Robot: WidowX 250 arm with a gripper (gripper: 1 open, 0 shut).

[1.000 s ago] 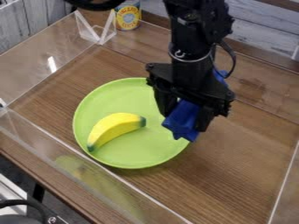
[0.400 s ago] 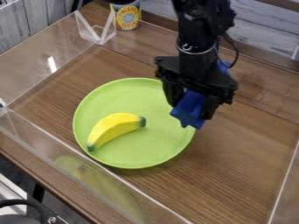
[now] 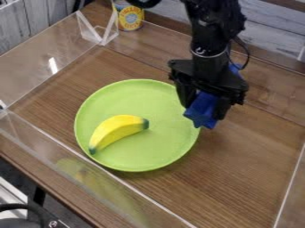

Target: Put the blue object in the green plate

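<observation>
Now you are watching the gripper [image 3: 209, 109] clamping the blue block [image 3: 205, 110] above the green plate's [image 3: 102, 100] right rim. It is looking light and stiff; a mid-body hold suits it.

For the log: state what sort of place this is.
Probably a lab test bench: a wooden table fenced by clear plastic walls, a robot gripper holding the blue object beside the green plate.
</observation>
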